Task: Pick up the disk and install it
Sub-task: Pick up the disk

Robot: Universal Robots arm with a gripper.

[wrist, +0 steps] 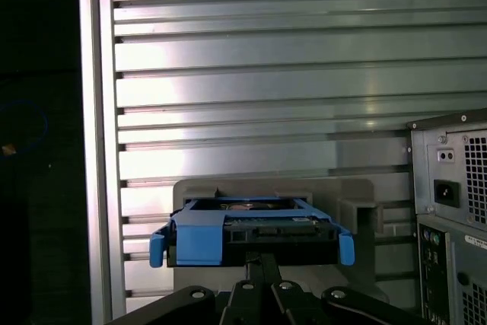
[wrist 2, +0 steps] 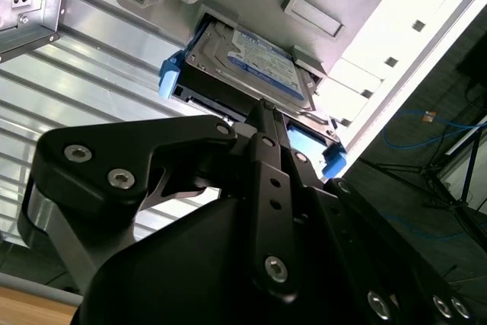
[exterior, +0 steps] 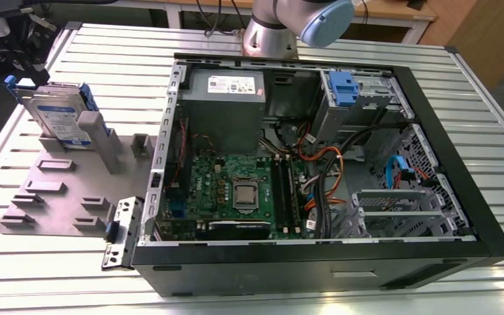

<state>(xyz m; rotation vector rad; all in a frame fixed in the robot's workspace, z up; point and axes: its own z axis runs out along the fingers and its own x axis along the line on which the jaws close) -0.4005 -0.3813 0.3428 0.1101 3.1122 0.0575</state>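
Plainly, the jaws are closed, empty; the disk stands on edge in a grey holder.

I can't read any print from here. The disk carries a white-and-blue label and the power supply a white sticker, but I can't make out the lettering on either.

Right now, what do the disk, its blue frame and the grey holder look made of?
The disk: bare metal, dull silver sheen. Its frame: likely plastic, matte even blue. The holder: probably plastic, flat grey, no glint.
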